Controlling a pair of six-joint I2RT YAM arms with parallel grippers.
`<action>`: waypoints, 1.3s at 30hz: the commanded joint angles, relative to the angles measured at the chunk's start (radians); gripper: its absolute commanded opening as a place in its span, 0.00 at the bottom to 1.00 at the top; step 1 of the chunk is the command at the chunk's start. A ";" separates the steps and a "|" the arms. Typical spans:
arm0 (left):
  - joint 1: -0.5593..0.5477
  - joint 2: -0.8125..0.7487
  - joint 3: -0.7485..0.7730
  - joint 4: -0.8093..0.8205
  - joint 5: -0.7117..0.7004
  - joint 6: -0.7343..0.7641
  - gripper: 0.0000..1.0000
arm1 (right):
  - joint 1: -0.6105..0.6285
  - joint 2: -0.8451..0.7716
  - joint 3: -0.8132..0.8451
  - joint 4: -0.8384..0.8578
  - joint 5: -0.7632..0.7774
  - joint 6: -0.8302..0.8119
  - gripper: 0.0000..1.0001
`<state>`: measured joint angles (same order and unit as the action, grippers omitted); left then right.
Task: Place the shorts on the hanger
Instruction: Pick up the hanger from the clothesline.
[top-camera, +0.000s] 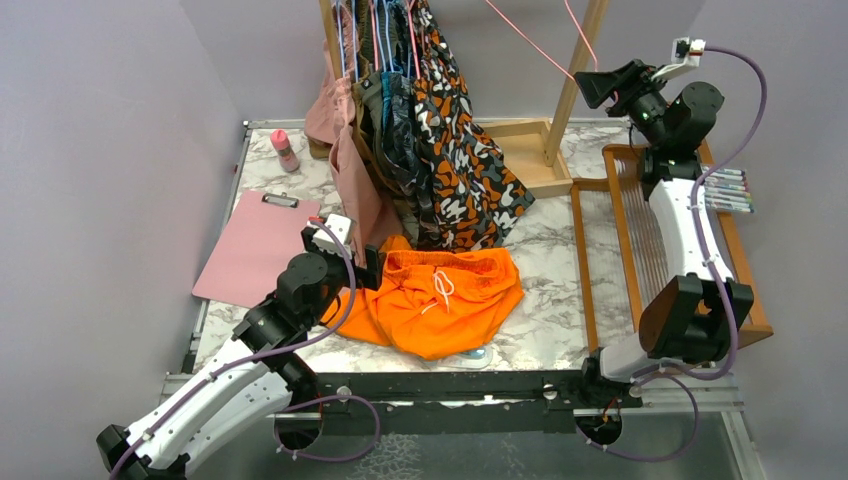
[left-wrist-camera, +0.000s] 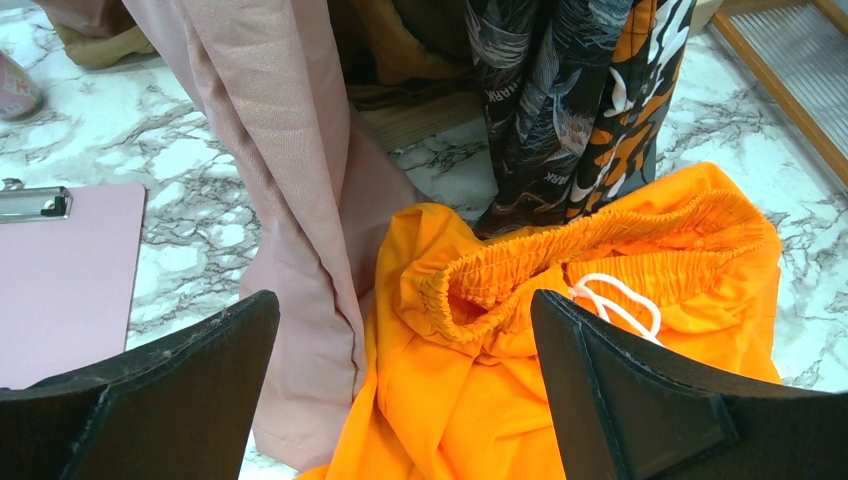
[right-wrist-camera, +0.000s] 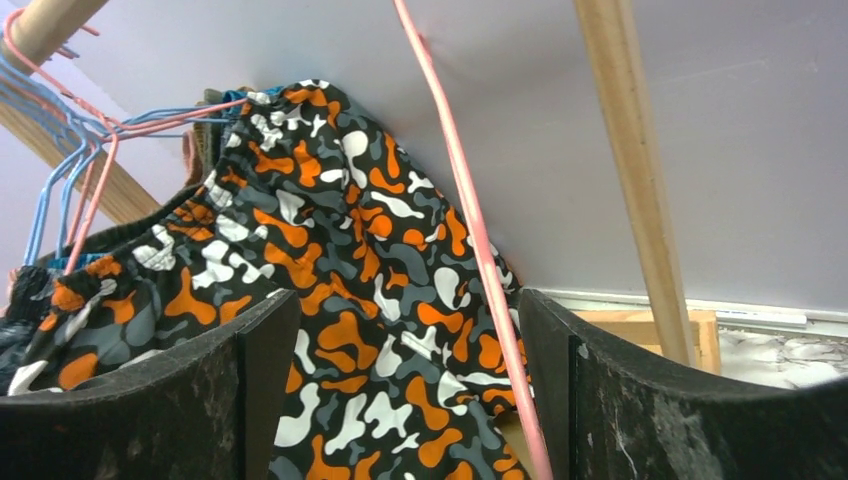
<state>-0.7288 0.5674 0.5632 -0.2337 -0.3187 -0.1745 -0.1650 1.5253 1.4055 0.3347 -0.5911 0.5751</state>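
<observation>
The bright orange shorts (top-camera: 440, 300) lie crumpled on the marble table, waistband and white drawstring facing up. My left gripper (top-camera: 366, 266) is open, well above their left waistband corner. In the left wrist view the shorts (left-wrist-camera: 480, 400) lie between and below the spread fingers of the left gripper (left-wrist-camera: 405, 400), not gripped. My right gripper (top-camera: 592, 88) is raised at the back right, open. The pink wire hanger (top-camera: 530, 45) slants down to it. In the right wrist view the hanger (right-wrist-camera: 470, 230) passes between the fingers of the right gripper (right-wrist-camera: 410, 400), close to the right one, not clamped.
A wooden rack post (top-camera: 575, 80) and base tray (top-camera: 525, 150) stand at the back. Garments hang there: a blotch-patterned one (top-camera: 455, 170), a dusty pink one (top-camera: 345, 170), and blue hangers (right-wrist-camera: 60, 180). A pink clipboard (top-camera: 255, 245), pink bottle (top-camera: 285, 150), wooden loom frame (top-camera: 650, 240) and markers (top-camera: 730, 190) lie around.
</observation>
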 joint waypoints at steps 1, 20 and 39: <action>-0.006 -0.012 0.007 0.019 0.006 0.005 0.98 | 0.033 -0.067 -0.012 -0.087 0.023 -0.108 0.77; -0.006 -0.011 0.007 0.015 0.011 0.004 0.98 | 0.165 -0.062 0.134 -0.356 0.266 -0.304 0.46; -0.006 -0.005 0.007 0.013 0.006 0.004 0.98 | 0.219 -0.025 0.214 -0.411 0.359 -0.353 0.09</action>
<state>-0.7288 0.5621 0.5632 -0.2337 -0.3187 -0.1745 0.0444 1.4841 1.5848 -0.0597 -0.2695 0.2367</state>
